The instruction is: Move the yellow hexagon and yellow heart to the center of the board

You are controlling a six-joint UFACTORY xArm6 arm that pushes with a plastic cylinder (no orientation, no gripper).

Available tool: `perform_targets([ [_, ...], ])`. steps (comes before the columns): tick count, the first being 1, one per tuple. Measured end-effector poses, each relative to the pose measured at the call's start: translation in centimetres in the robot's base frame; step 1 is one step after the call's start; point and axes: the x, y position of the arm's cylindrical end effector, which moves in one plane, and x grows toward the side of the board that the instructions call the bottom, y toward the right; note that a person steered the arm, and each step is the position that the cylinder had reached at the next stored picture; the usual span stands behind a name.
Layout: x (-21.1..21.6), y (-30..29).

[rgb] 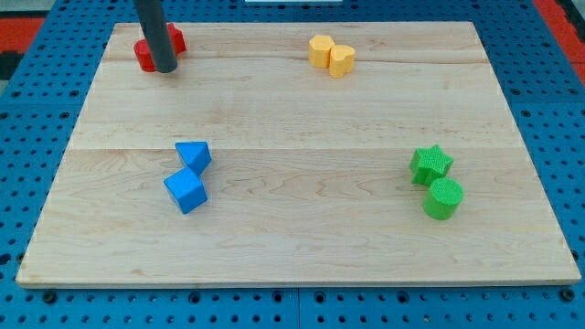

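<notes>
While both yellow blocks sit near the view's top edge, we'd call the task not started. The yellow hexagon (321, 49) and the yellow heart (342, 60) are touching, hexagon toward the view's left, heart at its lower right, both well above the middle of the board (292, 238). Neither is anywhere near the center.

We have no end effector that opens or closes here, only a rod, so there is no apart or together to report. My tip (165, 68) rests at the view's top left, right against a red block (157, 50) it partly hides; shape unclear. That puts it well apart from the yellow pair, off to their left.

Center of the board looks free. Other blocks: blue triangle (194, 155) touching blue cube (186, 191) at lower left, green star (430, 164) touching green cylinder (444, 198) at lower right.

Left to do, by our read: bring the tip behind the yellow pair on their upper side, then push both down toward the center. All of it remains.
</notes>
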Motion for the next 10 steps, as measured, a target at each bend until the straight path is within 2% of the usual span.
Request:
perform_targets([
  [2,0.1,-0.1],
  [3,1.4,0.0],
  [4,4.8,0.0],
  [5,5.1,4.4],
  [6,2.9,9.4],
  [7,3.2,12.6],
  [8,6.1,16.2],
  [9,5.8,26.2],
  [10,0.9,32.9],
])
